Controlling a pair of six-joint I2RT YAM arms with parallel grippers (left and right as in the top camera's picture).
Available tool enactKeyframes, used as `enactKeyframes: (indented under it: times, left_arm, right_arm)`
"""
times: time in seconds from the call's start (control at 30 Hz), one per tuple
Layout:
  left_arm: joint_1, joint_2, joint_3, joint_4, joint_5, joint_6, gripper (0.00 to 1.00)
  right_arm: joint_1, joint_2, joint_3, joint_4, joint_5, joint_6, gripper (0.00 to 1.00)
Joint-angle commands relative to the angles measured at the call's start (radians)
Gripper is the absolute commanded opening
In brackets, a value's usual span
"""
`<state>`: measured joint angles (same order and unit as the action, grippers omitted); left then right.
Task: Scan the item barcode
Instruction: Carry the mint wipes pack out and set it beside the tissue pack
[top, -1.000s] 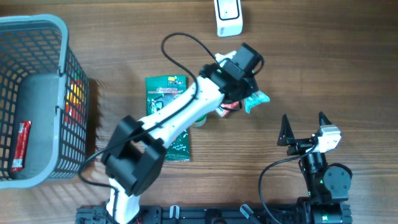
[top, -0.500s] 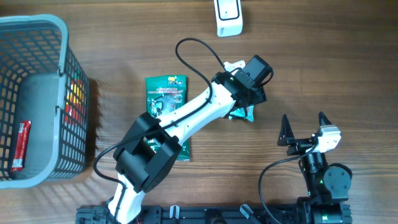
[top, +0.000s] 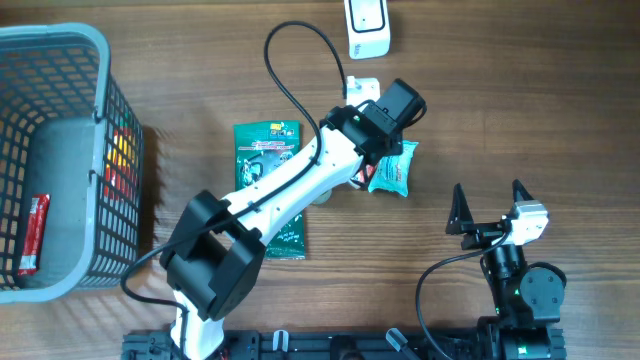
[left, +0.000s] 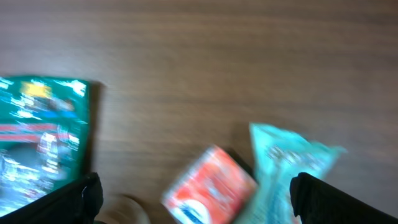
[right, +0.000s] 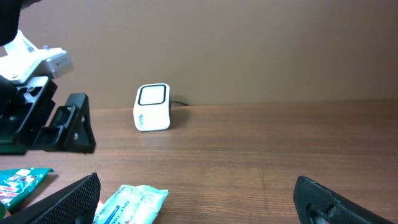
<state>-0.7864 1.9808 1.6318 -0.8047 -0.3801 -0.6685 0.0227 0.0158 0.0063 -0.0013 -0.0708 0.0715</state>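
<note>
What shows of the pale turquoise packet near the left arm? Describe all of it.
The turquoise packet is a small pillow-shaped pouch of glossy plastic film, pale blue-green with darker print too blurred to read and flat sealed ends. It lies flat on the wooden table, just below the open left gripper, which does not grip it. A red-orange packet lies close beside it; whether they touch cannot be told.
</note>
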Motion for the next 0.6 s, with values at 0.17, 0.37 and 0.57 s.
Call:
enactKeyframes:
  times: [0.17,0.37,0.57]
  left_arm:
    - [0.099,-0.297,0.005,0.040,-0.793,0.111,1.00]
    - [0.390,-0.509,0.005,-0.011,-0.735,0.111,1.00]
    - [0.754,-0.523,0.005,-0.272,-0.423,-0.330,1.00]
  right_arm:
    - [-0.002,0.002,-0.001,0.003,-0.006,0.010,1.00]
    - [-0.002,0.002,-0.001,0.003,-0.006,0.010,1.00]
    - [-0.002,0.002,-0.001,0.003,-0.006,0.010,1.00]
